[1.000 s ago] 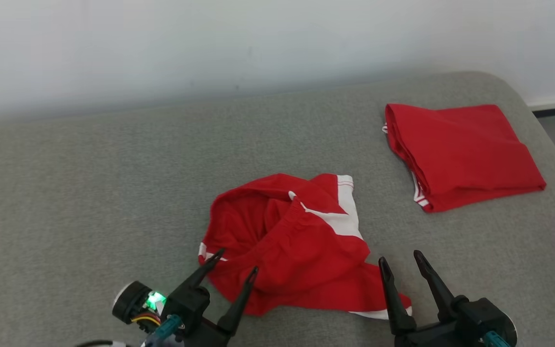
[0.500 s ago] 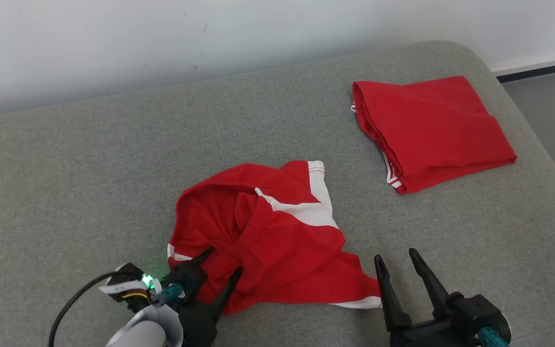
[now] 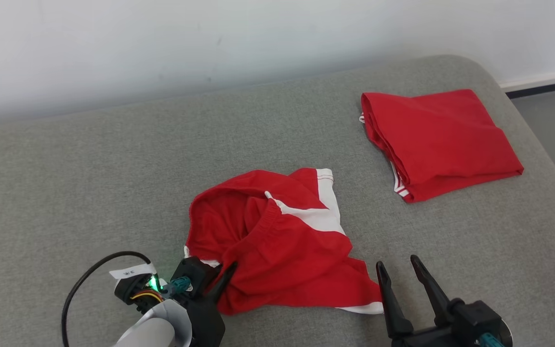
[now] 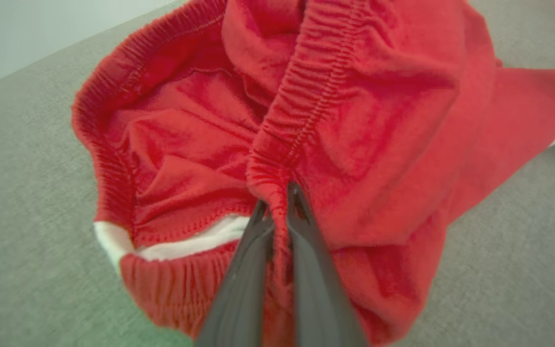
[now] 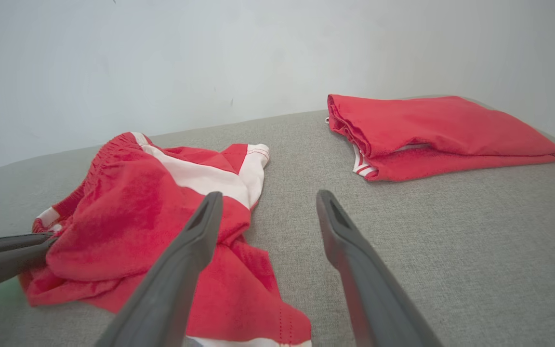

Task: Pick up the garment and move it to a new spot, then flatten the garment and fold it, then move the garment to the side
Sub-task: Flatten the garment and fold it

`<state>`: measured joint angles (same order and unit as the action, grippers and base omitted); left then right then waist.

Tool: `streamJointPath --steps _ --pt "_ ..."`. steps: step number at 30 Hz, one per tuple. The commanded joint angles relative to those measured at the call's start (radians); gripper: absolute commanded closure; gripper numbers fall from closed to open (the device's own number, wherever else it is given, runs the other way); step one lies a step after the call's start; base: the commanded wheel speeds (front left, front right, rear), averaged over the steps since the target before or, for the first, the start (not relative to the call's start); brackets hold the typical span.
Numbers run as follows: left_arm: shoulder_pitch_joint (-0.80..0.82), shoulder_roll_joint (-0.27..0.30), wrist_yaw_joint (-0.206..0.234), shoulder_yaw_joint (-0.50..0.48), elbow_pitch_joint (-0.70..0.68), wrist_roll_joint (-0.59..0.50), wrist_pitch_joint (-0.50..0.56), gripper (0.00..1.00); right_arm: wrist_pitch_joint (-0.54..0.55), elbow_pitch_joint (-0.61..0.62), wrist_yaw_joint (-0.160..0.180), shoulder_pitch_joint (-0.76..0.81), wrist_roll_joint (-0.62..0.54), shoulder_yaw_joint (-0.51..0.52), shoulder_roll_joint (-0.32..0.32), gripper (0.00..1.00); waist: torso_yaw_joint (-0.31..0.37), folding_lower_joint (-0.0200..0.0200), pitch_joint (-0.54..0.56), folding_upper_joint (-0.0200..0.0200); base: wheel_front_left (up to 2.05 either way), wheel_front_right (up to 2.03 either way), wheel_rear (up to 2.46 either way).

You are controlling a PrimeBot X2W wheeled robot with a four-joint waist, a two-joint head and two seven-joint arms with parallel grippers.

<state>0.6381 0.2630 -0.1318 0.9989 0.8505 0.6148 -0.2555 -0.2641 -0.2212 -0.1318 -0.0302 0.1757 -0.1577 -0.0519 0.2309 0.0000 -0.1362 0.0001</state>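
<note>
1. My left claw (image 4: pixel 277 200) is pinched tight on the waistband (image 4: pixel 301 111) of the red shorts (image 3: pixel 287 250).
2. The shorts lie crumpled on the grey cushion (image 3: pixel 89 183), between my claws.
3. My right claw (image 3: pixel 396 261) is wide apart, just beside them.

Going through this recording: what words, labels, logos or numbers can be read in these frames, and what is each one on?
White tag, lower left of the head view: a few small dark marks, too small to read.
Crumpled red shorts: no text or logo visible.
Folded red garment: no text or logo visible.
</note>
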Motion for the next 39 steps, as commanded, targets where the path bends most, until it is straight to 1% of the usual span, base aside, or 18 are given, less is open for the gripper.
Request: streamJointPath --steps 1,3,5,9,12,17,18,20,22,25,27,28,29,31,32,34,35,39 --pt "-0.007 0.005 0.003 0.000 -0.005 0.006 -0.007 1.00 -0.001 -0.001 0.002 0.018 -0.002 0.002 0.002 0.00 -0.022 0.0000 0.022 -0.0001 0.00 0.00 0.00" --pt "-0.024 0.005 0.005 -0.014 -0.023 0.007 -0.009 1.00 -0.001 -0.001 0.002 0.028 -0.003 0.001 0.002 0.00 -0.036 0.0000 0.038 -0.0001 0.00 0.00 0.00" --pt "-0.051 0.007 0.015 -0.036 -0.073 0.007 -0.010 1.00 -0.001 -0.001 0.002 0.040 -0.004 0.005 0.002 0.00 -0.054 0.0000 0.053 -0.0001 0.00 0.00 0.00" --pt "-0.138 0.037 0.043 -0.070 -0.211 -0.007 -0.009 1.00 -0.001 0.005 0.002 0.063 -0.004 0.011 0.002 0.00 -0.096 0.0000 0.073 -0.0001 0.00 0.00 0.00" --pt "-0.209 0.061 0.066 -0.090 -0.331 0.015 -0.009 1.00 -0.001 0.005 0.002 0.079 -0.001 0.014 0.002 0.00 -0.128 0.0000 0.081 -0.0001 0.00 0.00 0.00" --pt "-0.312 0.123 0.127 -0.086 -0.582 0.039 0.053 1.00 -0.001 0.010 0.002 0.091 0.003 0.025 0.002 0.00 -0.177 0.0000 0.079 -0.0001 0.00 0.00 0.00" --pt "-0.312 0.123 0.127 -0.086 -0.582 0.039 0.053 1.00 -0.001 0.010 0.002 0.091 0.003 0.025 0.002 0.00 -0.177 0.0000 0.079 -0.0001 0.00 0.00 0.00" --pt "-0.338 0.153 0.156 -0.081 -0.690 0.040 0.093 1.00 -0.001 0.013 0.002 0.089 0.003 0.029 0.002 0.00 -0.189 0.0000 0.072 -0.0001 0.00 0.00 0.00" --pt "-0.357 0.169 0.181 -0.081 -0.786 0.045 0.126 1.00 -0.001 0.014 0.002 0.077 0.003 0.032 0.002 0.00 -0.196 0.0000 0.059 -0.0001 0.00 0.00 0.00" --pt "-0.362 0.194 0.216 -0.096 -0.889 0.043 0.147 1.00 -0.001 0.012 0.002 0.056 0.003 0.030 0.002 0.00 -0.195 0.0000 0.042 -0.0001 0.00 0.00 0.00" --pt "-0.344 0.222 0.231 -0.104 -0.907 0.021 0.160 1.00 -0.001 0.007 0.002 0.045 0.005 0.027 0.001 0.00 -0.185 0.0000 0.032 -0.0001 0.00 0.00 0.00" --pt "-0.330 0.219 0.238 -0.118 -0.914 0.026 0.152 1.00 -0.001 0.002 0.002 0.039 0.005 0.026 0.002 0.00 -0.177 0.0000 0.025 -0.0001 0.00 0.00 0.00" --pt "-0.324 0.207 0.237 -0.137 -0.914 0.051 0.138 1.00 -0.001 0.000 0.002 0.034 0.007 0.026 0.002 0.00 -0.170 0.0000 0.020 -0.0001 0.00 0.00 0.00" --pt "-0.294 0.236 0.230 -0.149 -0.876 0.023 0.132 1.00 -0.001 -0.004 0.002 0.022 0.009 0.024 0.001 0.00 -0.150 0.0000 0.008 -0.0001 0.00 0.00 0.00" --pt "-0.288 0.221 0.220 -0.165 -0.857 0.049 0.114 1.00 -0.001 -0.004 0.002 0.014 0.009 0.027 0.002 0.00 -0.141 0.0000 0.002 -0.0001 0.00 0.00 0.00" --pt "-0.251 0.226 0.200 -0.176 -0.800 0.037 0.096 1.00 -0.001 -0.005 0.002 0.000 0.011 0.020 0.002 0.00 -0.117 0.0000 -0.011 -0.0001 0.00 0.00 0.00" --pt "-0.233 0.216 0.190 -0.191 -0.769 0.053 0.082 1.00 -0.001 -0.006 0.002 -0.008 0.013 0.018 0.002 0.00 -0.103 0.0000 -0.018 -0.0001 0.00 0.00 0.00" --pt "-0.158 0.190 0.131 -0.204 -0.620 0.065 0.058 1.00 -0.001 -0.012 0.002 -0.037 0.025 0.011 0.001 0.00 -0.052 0.0000 -0.046 -0.0001 0.00 0.00 0.00"
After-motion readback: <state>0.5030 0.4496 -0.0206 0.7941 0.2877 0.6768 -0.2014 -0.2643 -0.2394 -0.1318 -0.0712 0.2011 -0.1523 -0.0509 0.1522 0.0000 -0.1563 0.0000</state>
